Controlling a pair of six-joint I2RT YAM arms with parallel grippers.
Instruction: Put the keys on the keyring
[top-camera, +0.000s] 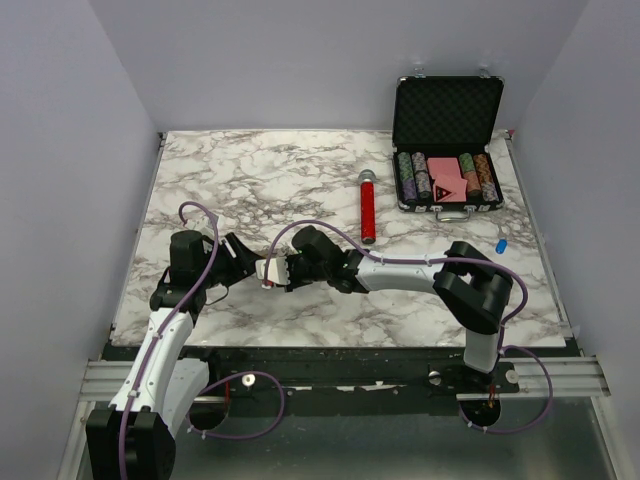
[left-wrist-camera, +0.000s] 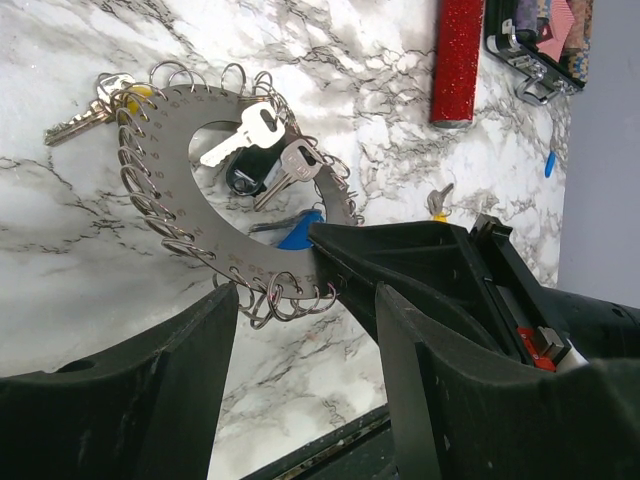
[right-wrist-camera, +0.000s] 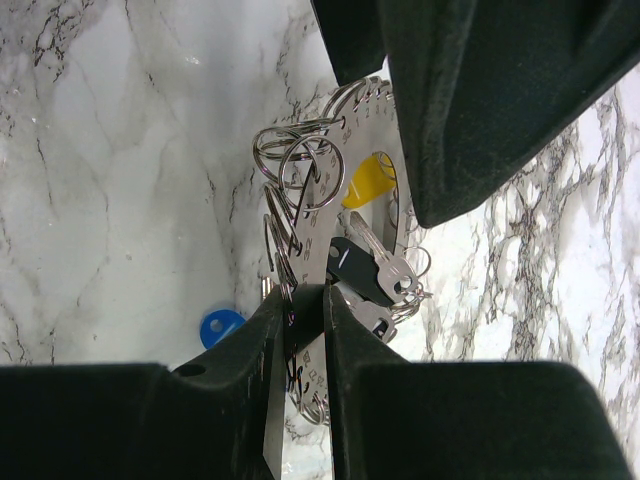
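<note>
- The right gripper (right-wrist-camera: 305, 300) pinches the flat rim of the keyring (left-wrist-camera: 170, 170) tight.
- The left gripper (left-wrist-camera: 305, 300) hangs just beside it, fingers wide apart, holding nothing.
- The keyring is near the table's (top-camera: 300, 170) front left part, and keys (left-wrist-camera: 240, 137) show in its middle.
- Tiny numbers run round its rim, too small to read.

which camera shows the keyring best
Left wrist: it shows the keyring face-on, with its rim loops and several keys. Right wrist sees it edge-on, pinched in the right end effector. Top external barely shows it.
</note>
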